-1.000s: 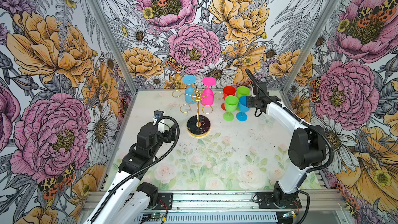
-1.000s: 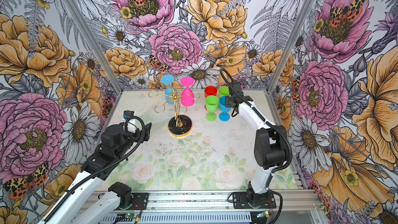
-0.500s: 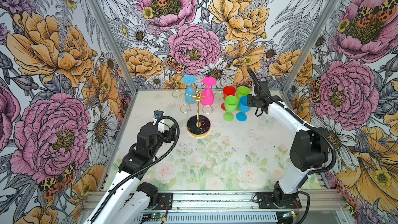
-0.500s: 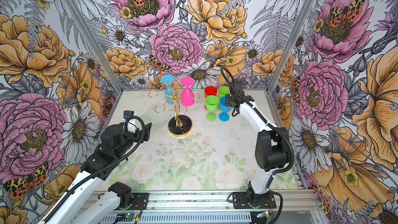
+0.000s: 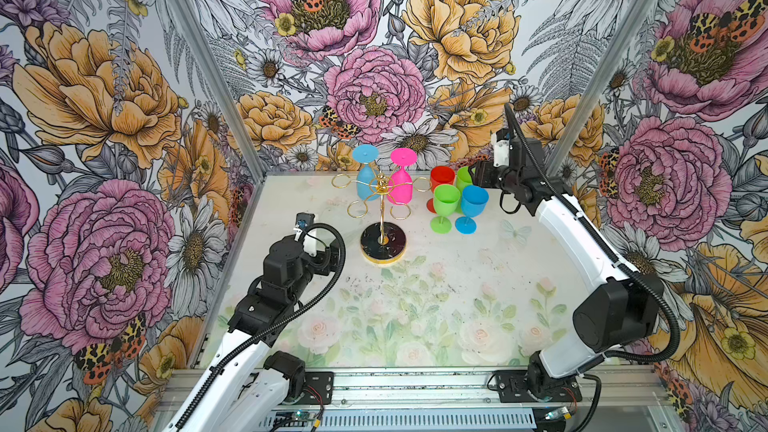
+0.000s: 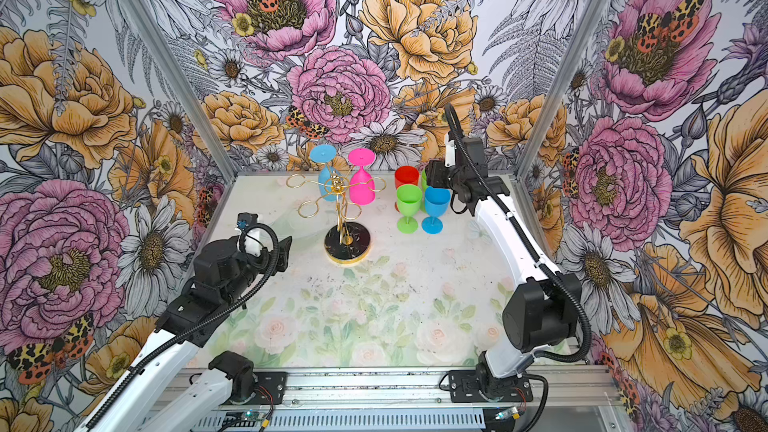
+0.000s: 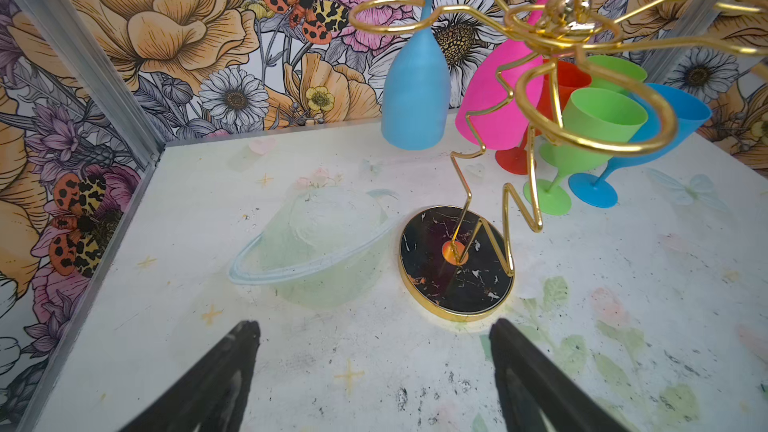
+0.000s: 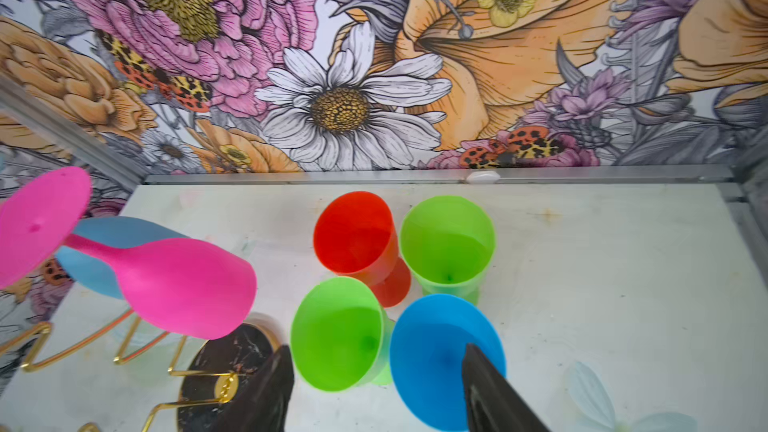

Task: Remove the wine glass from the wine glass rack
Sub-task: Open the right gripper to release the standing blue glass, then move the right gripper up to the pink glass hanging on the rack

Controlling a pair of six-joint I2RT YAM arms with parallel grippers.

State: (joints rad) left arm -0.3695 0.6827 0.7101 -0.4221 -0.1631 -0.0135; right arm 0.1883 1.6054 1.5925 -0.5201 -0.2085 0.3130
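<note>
Back-centre of table [image 5: 436,297]: wine glass rack [image 5: 382,241] stands upright. Pink wine glass [image 5: 401,187] and light-blue wine glass [image 5: 367,184] hang inverted on its far loops, close to the back wall edge. Front loops are free. Red glass [image 5: 441,176], two green glasses [image 5: 446,199] and blue glass [image 5: 473,201] stand packed just right of the rack. Right gripper [image 8: 377,349] hovers over that cluster, fingers apart, gripping nothing. Left gripper [image 7: 374,326] is spread wide, holding nothing, near the rack base at front-left. Front half of the table is open room.
</note>
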